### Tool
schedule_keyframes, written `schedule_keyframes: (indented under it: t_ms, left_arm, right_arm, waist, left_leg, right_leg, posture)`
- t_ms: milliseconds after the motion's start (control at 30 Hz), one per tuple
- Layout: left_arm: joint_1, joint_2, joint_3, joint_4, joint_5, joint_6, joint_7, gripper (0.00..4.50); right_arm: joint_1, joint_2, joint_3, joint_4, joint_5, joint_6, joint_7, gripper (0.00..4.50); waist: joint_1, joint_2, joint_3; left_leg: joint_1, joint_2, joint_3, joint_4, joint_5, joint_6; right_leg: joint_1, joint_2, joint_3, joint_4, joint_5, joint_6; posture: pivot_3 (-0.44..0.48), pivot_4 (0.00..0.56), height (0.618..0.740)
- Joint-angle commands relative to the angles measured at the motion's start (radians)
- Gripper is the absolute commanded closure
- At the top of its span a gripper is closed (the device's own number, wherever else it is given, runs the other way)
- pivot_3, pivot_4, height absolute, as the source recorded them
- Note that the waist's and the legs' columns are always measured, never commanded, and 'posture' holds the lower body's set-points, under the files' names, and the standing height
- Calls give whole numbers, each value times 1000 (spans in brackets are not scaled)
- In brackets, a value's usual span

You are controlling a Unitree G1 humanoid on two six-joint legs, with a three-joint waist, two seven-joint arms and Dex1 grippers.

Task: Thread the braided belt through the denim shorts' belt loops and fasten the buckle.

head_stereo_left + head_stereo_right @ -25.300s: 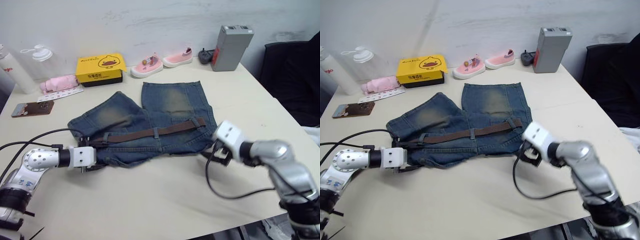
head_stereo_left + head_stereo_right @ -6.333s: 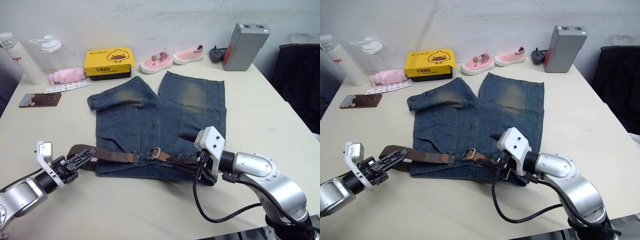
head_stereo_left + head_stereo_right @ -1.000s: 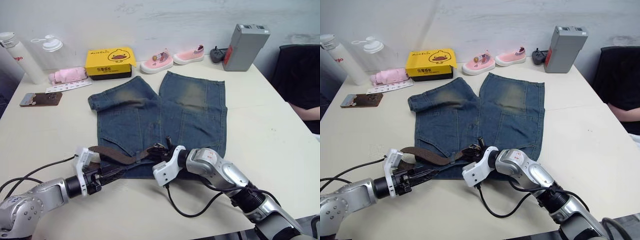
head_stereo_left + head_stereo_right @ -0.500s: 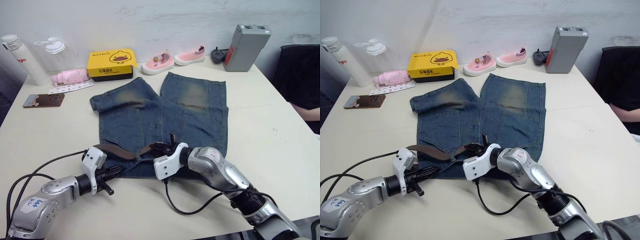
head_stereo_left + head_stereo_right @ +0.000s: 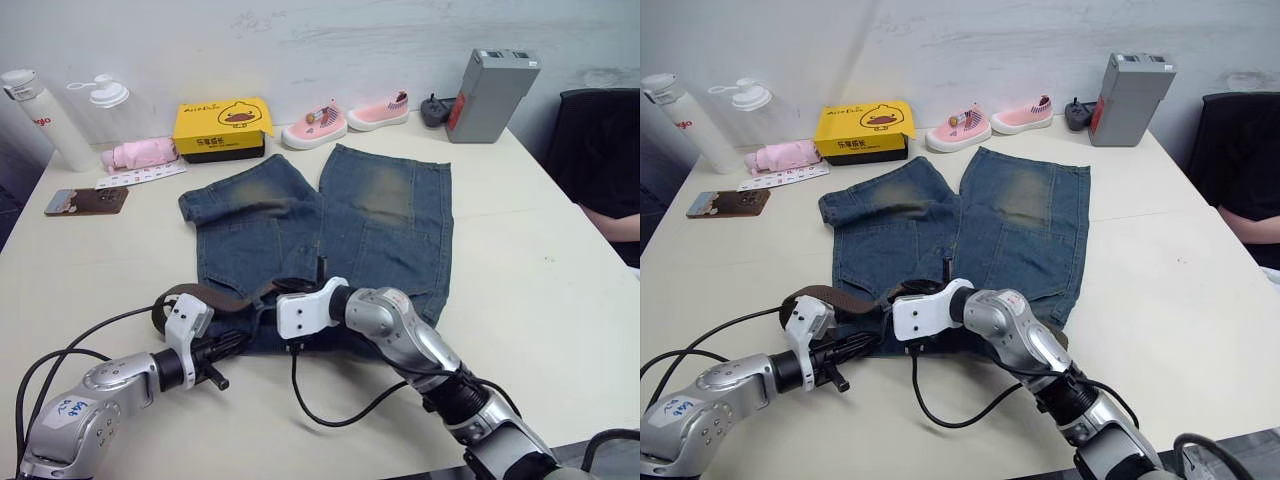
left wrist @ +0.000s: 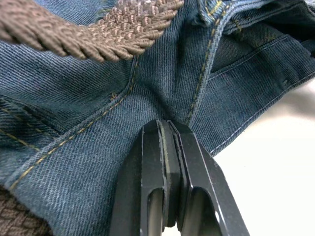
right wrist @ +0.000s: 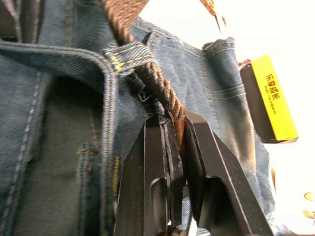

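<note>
Presently: right tool (image 7: 173, 125) clenched on braided belt (image 7: 156, 88) just past a belt loop (image 7: 129, 64), likely drawing it through; left tool (image 6: 170, 135) clamped on denim shorts (image 5: 390, 210), steadying waistband.

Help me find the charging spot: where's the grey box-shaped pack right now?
The grey pack stands upright at the table's far right corner, against the wall, just right of the pink shoes.

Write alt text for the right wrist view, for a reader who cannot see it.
The right gripper is shut on the braided belt, pinching the brown woven strap where it comes out of a belt loop on the denim shorts. A yellow box lies on the pale table past the denim.
</note>
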Motion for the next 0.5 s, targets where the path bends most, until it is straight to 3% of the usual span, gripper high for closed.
schedule_keyframes:
  t_ms: [33, 200, 500]
  left_arm:
    - [32, -9, -60, 27, 38, 24, -8, 4247]
    - [30, -13, -62, 30, 44, 21, -12, 4247]
    - [20, -4, -80, 42, 78, -15, -46, 4247]
  right_arm:
    - [-87, -36, -57, -78, -15, -42, -40, 4500]
    - [-95, -161, -71, -136, -32, -86, -2, 4500]
    - [4, -334, -216, -196, 20, -42, 23, 4500]
  waist:
    - [0, 0, 0]
    - [0, 0, 0]
    - [2, 0, -1]
  left_leg:
    - [0, 0, 0, 0, 0, 0]
    - [0, 0, 1, 0, 0, 0]
    - [0, 0, 4, 0, 0, 1]
  right_leg:
    - [0, 0, 0, 0, 0, 0]
    - [-1, 0, 0, -1, 0, 0]
    - [0, 0, 0, -1, 0, 0]
  posture:
    - [0, 150, 706]
    - [0, 150, 706]
    - [0, 150, 706]
